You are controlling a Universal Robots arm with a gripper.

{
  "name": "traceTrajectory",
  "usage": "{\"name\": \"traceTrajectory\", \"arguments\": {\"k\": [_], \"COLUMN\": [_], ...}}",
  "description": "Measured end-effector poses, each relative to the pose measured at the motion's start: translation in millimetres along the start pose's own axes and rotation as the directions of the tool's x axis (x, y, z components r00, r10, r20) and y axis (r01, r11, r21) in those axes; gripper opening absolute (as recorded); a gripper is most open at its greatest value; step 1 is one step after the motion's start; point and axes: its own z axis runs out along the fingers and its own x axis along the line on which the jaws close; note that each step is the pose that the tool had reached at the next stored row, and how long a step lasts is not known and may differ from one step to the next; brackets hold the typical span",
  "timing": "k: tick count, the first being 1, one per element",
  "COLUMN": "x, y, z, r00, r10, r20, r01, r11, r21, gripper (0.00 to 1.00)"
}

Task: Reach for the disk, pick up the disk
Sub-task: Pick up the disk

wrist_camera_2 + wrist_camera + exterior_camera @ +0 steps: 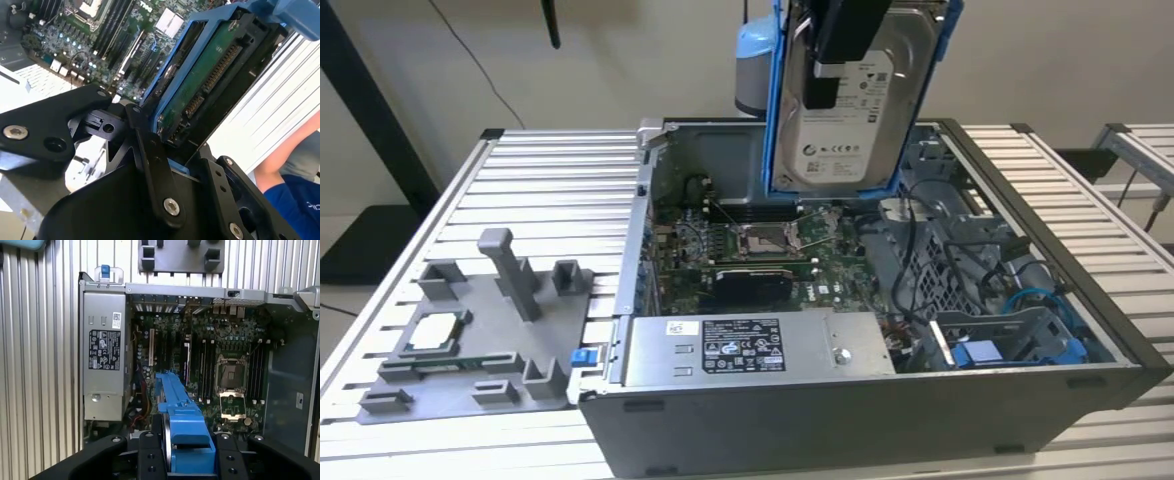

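**Disk held upright above the open computer case**

The gripper point(834, 60) has closed its black fingers point(150, 150) on the disk point(847, 120) and holds it in the air, standing on edge above the back part of the open computer case point(854, 420). In the exterior view the disk's white label faces the camera and its blue bracket point(781, 110) runs down both long sides; the lower end of the disk hangs over the motherboard point(761, 250), clear of it. In the second wrist view the fingers clamp the disk from either side of the bracket, with the disk's green circuit board point(210, 65) and connector row turned toward the camera. In the first wrist view the bracket point(182, 415) shows edge-on between the gripper's black links, above the motherboard point(220, 355).

The case lies on its side in the middle of the slatted metal table point(534, 190), its open side facing up. The long grey power-supply box point(747, 345) sits along the case wall nearest the exterior camera. A grey plastic fixture point(474, 340) rests on the table toward the exterior view's left edge, near the front corner, with a small square silver chip point(434, 330) in it. A person's arm in a blue sleeve point(290, 200) shows beyond the table's edge in the second wrist view.
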Motion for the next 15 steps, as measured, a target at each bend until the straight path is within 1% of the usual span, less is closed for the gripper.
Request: {"name": "traceTrajectory", "arguments": {"k": [3,15], "x": [4.3,27.9], "y": [-4.5,-20.1], "z": [1.1,3.5], "r00": [1.0,1.0], "r10": [0.0,0.0], "r20": [0.0,0.0], "r01": [0.0,0.0], "r11": [1.0,1.0], "r21": [0.0,0.0], "gripper": [0.0,0.0]}}
